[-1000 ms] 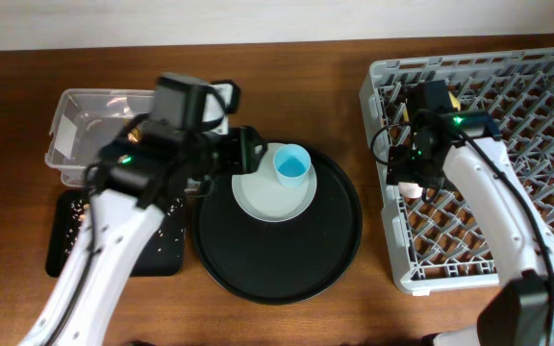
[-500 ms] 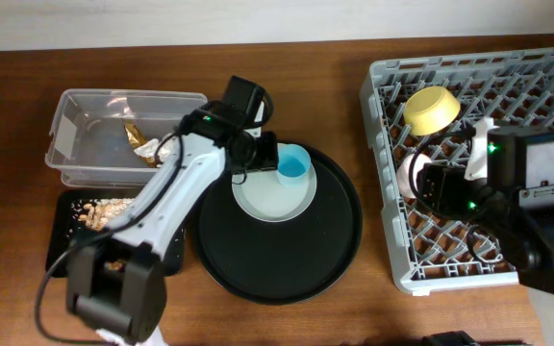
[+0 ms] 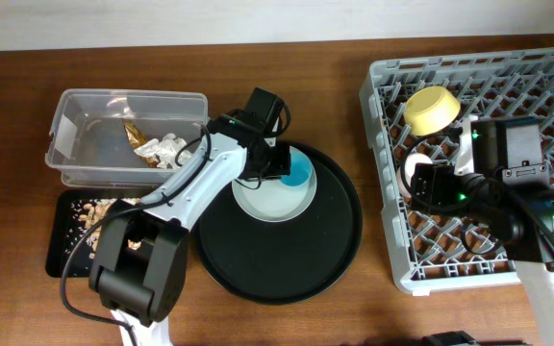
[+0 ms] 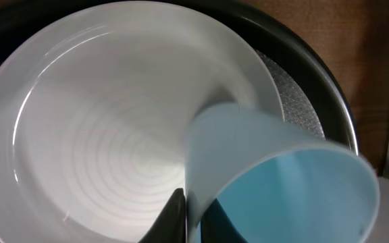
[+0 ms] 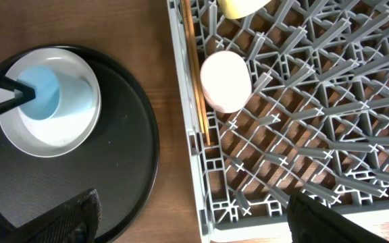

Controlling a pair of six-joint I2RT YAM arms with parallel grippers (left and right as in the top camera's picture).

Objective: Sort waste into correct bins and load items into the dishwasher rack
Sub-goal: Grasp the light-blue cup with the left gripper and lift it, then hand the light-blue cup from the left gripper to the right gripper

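Observation:
A blue cup [image 3: 297, 171] stands on the pale plate [image 3: 269, 199] in the round black tray. My left gripper [image 3: 282, 163] is shut on the blue cup [image 4: 275, 182], one finger [image 4: 173, 217] outside the wall and the other inside. The plate [image 4: 113, 128] lies beneath. In the dishwasher rack [image 3: 508, 86] lie a yellow bowl [image 3: 431, 109], a pink cup [image 5: 225, 81] and chopsticks [image 5: 193, 74]. My right gripper [image 5: 204, 223] hangs open over the rack's left edge [image 5: 201, 182], holding nothing. The clear tub [image 3: 85, 130] holds a gold wrapper [image 3: 140, 140] and a napkin [image 3: 171, 149].
The shallow black tray [image 3: 157, 252] with tan food scraps [image 3: 99, 211] sits in front of the clear tub. The round black tray [image 3: 287, 259] fills the table's middle. Bare wood shows between that tray and the rack.
My left arm swung right to the blue cup and its jaws closed on the cup's wall. My right arm pulled back from the pink cup, which now lies in the rack.

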